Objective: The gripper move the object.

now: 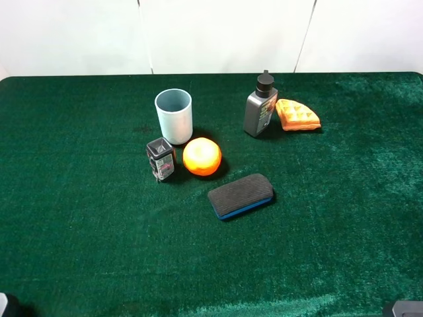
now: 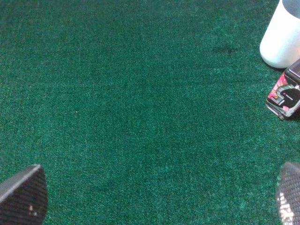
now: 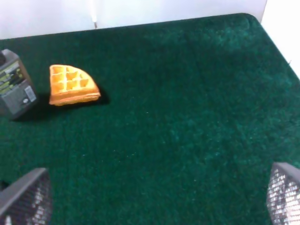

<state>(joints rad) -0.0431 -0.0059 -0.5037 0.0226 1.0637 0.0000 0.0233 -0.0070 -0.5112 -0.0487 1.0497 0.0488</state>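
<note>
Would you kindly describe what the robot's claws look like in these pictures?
Little shows. The left claw has dark grey fingertips with a fine dotted texture. The right claw has grey fingertips with a mesh-like grid pattern. No cables or markings are visible.

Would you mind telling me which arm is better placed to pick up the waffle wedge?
The right. The waffle wedge lies on the right side of the table, in the right wrist view; the left wrist view shows only the cup and the small box.
</note>
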